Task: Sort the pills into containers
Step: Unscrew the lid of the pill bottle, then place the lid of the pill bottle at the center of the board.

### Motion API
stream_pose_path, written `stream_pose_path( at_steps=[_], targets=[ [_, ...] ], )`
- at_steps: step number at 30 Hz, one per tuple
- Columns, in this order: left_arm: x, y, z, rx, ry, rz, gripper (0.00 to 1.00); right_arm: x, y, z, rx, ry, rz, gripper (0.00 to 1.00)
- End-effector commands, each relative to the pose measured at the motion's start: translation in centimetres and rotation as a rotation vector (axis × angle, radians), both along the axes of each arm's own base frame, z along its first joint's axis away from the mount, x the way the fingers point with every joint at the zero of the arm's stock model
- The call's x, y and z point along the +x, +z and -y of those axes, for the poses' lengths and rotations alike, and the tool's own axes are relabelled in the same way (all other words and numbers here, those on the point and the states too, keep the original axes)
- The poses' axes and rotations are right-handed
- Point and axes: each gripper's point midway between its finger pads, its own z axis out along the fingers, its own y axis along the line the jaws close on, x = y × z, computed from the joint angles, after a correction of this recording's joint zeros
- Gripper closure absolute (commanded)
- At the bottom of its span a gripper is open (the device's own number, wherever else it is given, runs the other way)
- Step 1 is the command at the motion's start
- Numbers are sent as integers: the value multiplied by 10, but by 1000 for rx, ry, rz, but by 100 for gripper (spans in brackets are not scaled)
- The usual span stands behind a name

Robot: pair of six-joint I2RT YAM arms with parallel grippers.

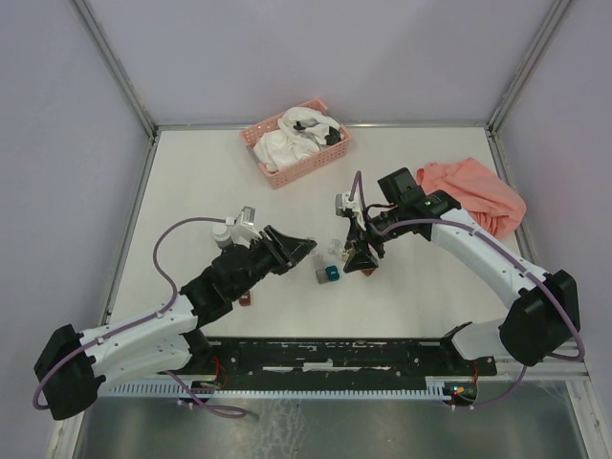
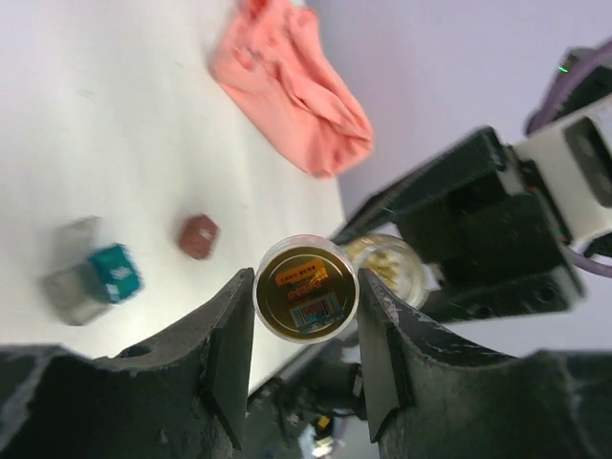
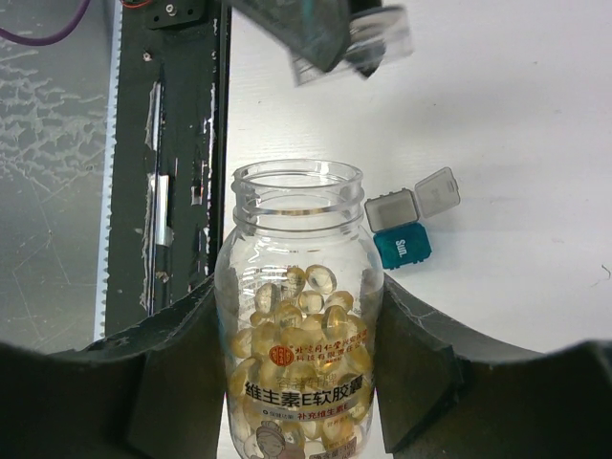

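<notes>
Right gripper (image 3: 298, 330) pinches an uncapped clear plastic jar (image 3: 298, 206) of amber softgel pills (image 3: 304, 316). Left gripper (image 2: 304, 306) clamps its round cap (image 2: 306, 285). Best to tip the jar slowly over the open grey cube box (image 3: 406, 203), beside the teal cube box (image 3: 402, 247), so that few pills spill.

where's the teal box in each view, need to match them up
Top external: teal box sits near the middle of the picture.
Left wrist: lower left, left of the cap gripped in the left claw.
Right wrist: right of centre, beside the open jar gripped in the right claw.
Shared landmark: the grey box, right beside it in every view.
</notes>
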Motion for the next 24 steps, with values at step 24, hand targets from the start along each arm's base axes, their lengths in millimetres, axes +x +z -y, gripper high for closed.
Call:
stream_pose_path(
  at_steps=[24],
  targets=[
    [40,-150,-189,622,649,-339,65,-11,34,-1,106,35,77,98]
  ],
)
